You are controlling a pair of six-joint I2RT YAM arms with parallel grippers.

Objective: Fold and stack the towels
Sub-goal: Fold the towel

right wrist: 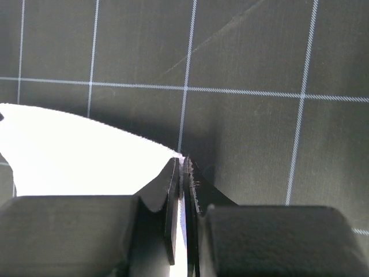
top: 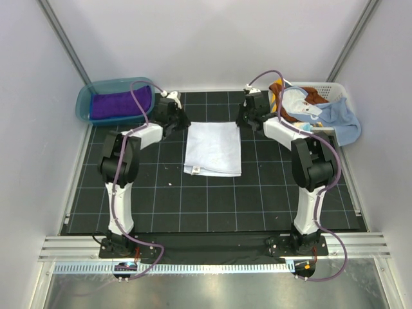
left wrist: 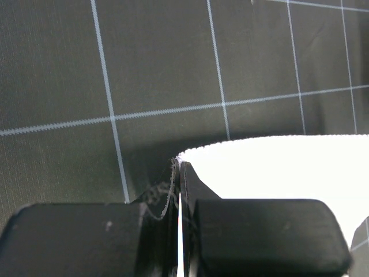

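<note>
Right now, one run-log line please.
left gripper: shut on white towel corner | right gripper: shut on other corner | purple towel: in teal tub

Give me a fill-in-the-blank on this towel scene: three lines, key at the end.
1. The white towel lies on the mat with its two far corners pinched in the shut jaws of ___ arms.
2. The purple towel lies in the teal tub at the far ___ corner.
3. The light blue towel hangs over the rim of the white basket at the far ___ corner.
Missing words: both; left; right.
</note>
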